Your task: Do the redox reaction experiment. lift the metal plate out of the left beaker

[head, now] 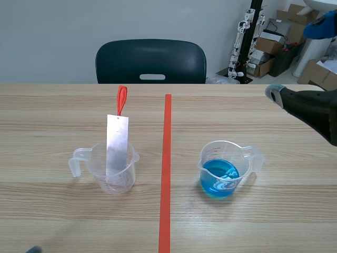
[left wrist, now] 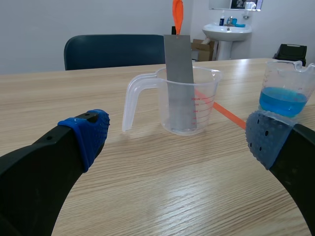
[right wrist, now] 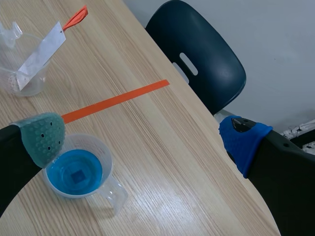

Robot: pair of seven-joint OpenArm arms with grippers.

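A clear left beaker point(head: 115, 174) stands left of the tape line with a grey metal plate point(head: 117, 143) leaning upright in it. An orange-red loop point(head: 122, 100) is tied to the plate's top. My left gripper point(left wrist: 176, 129) is open low over the table, a short way in front of this beaker point(left wrist: 184, 105) and its plate point(left wrist: 179, 81), touching neither. My right gripper point(right wrist: 142, 139) is open and raised, with the blue-liquid beaker point(right wrist: 76, 173) under its grey-green pad point(right wrist: 42, 137). The right arm point(head: 310, 113) hangs over the far right of the table.
The right beaker point(head: 224, 169) holds blue liquid, right of the orange-red tape line point(head: 166, 174). A dark chair point(head: 151, 62) stands behind the table's far edge. Boxes and equipment point(head: 274, 42) sit in the back right corner.
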